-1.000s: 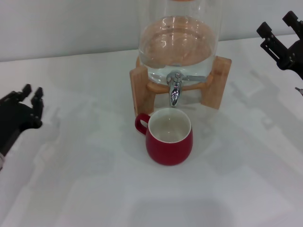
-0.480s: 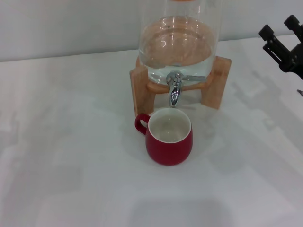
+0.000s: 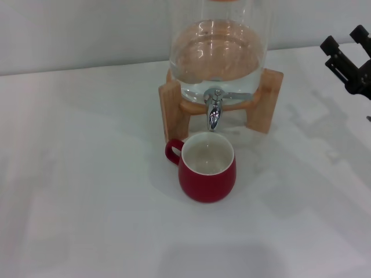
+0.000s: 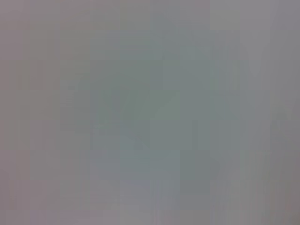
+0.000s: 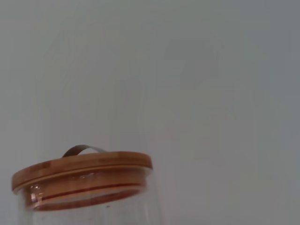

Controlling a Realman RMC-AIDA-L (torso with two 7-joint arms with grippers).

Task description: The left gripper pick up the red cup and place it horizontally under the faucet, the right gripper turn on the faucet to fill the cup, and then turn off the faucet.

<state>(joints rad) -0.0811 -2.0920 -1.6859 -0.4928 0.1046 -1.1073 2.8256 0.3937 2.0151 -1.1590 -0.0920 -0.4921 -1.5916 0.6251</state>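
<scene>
The red cup (image 3: 207, 169) stands upright on the white table, directly below the faucet (image 3: 214, 110), its handle pointing left. The chrome faucet is fitted to a clear glass dispenser (image 3: 218, 49) on a wooden stand (image 3: 173, 110); its thin lever points right. No water stream shows. My right gripper (image 3: 348, 49) is at the far right edge, well away from the faucet, its two knobbed tips spread apart and empty. My left gripper is out of view in the head view, and the left wrist view shows only a blank grey surface.
The right wrist view shows the dispenser's wooden lid (image 5: 82, 171) with a metal handle against a plain wall. The white table (image 3: 87, 191) spreads to the left and front of the cup.
My left gripper, at the left edge a second ago, has withdrawn out of view. My right gripper has drifted slightly further right. The cup and faucet have not moved.
</scene>
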